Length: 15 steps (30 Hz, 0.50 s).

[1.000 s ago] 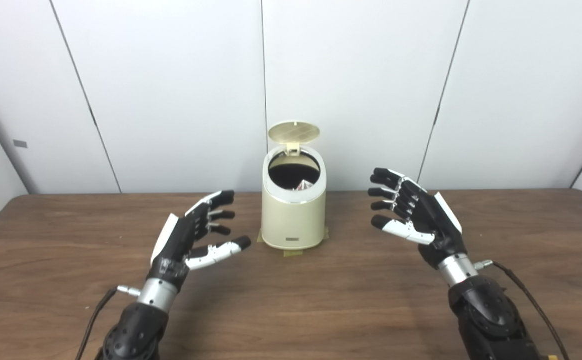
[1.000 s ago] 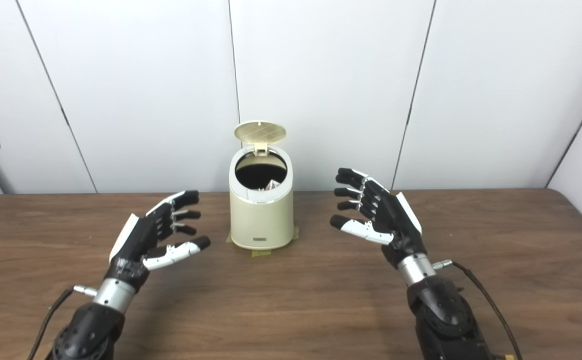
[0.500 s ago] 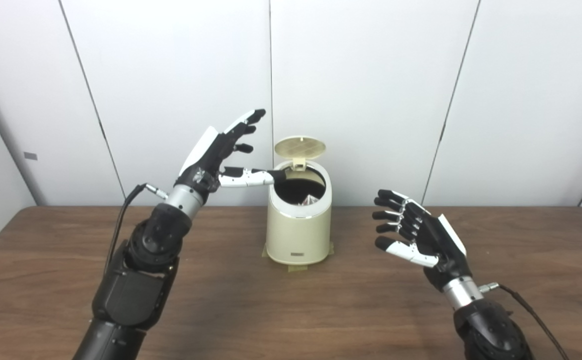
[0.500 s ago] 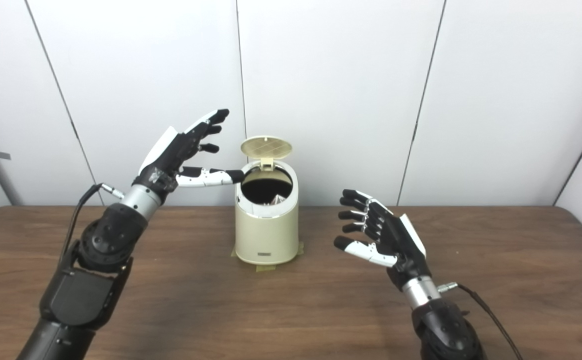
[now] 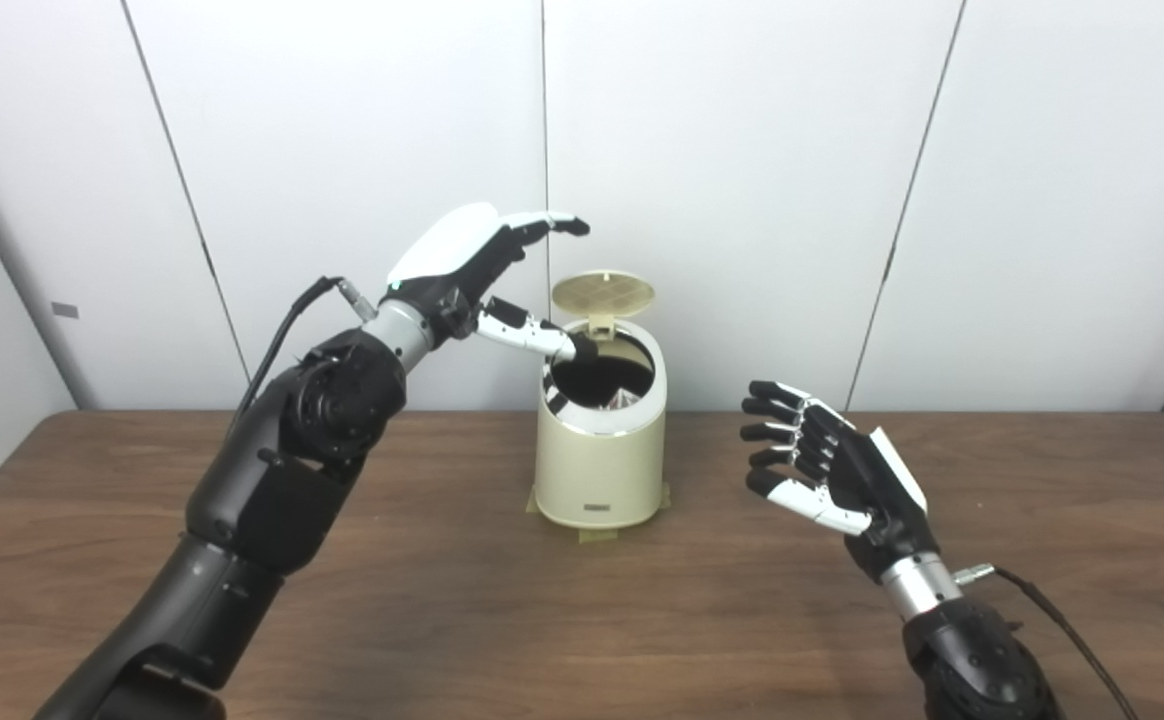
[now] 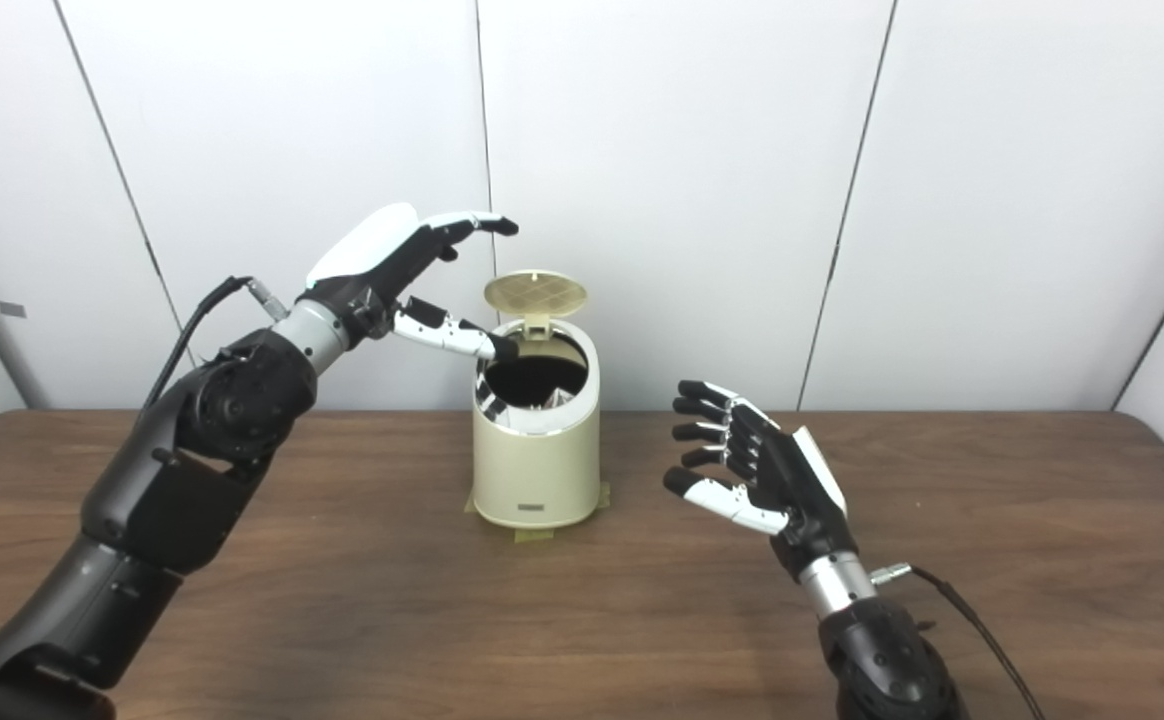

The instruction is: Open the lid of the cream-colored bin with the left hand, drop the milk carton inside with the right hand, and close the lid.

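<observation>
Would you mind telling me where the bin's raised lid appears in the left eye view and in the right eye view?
Left eye view: the lid stands just right of centre, above the bin's open mouth, right of the left hand.
Right eye view: the lid sits left of centre.
Shared landmark: the tape under the bin's base.

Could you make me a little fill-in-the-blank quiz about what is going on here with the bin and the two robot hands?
1. The lid of the cream-colored bin stands ____.
2. The ____ hand is raised beside that lid.
3. The right hand holds ____.
4. The bin stands on a ____ table.

Missing words: open; left; nothing; wooden
</observation>
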Each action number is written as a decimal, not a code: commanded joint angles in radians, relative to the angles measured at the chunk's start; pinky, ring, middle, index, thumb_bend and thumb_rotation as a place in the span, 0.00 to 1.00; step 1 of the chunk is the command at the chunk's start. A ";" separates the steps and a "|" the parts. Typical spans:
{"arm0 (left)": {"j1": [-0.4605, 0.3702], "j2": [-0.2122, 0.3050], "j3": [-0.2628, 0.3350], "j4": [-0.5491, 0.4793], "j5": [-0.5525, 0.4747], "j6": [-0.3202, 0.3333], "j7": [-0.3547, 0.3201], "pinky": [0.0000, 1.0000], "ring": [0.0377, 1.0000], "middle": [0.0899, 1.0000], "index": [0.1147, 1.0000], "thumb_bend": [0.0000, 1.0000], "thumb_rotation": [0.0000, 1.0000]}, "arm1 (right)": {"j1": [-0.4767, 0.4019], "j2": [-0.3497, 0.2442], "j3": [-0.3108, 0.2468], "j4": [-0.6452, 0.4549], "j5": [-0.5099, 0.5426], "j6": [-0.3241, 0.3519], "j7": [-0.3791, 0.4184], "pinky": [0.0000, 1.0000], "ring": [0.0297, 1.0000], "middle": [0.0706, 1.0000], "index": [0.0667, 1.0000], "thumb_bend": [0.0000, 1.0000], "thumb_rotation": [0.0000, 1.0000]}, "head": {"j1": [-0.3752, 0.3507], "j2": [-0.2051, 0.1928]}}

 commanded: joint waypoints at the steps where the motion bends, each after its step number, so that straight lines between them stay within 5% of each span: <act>1: -0.053 0.023 0.020 -0.029 -0.016 -0.036 -0.004 0.80 0.91 0.83 0.78 0.99 0.37 | -0.040 0.004 -0.006 -0.024 0.002 -0.025 -0.012 0.63 0.74 0.77 0.78 0.62 0.45 | -0.002 0.000; 15: 0.023 0.024 0.041 -0.130 -0.093 -0.016 -0.123 0.93 0.99 0.88 0.80 0.99 0.41 | -0.042 0.015 -0.007 -0.012 -0.003 -0.037 -0.012 0.64 0.74 0.78 0.79 0.55 0.49 | -0.017 0.005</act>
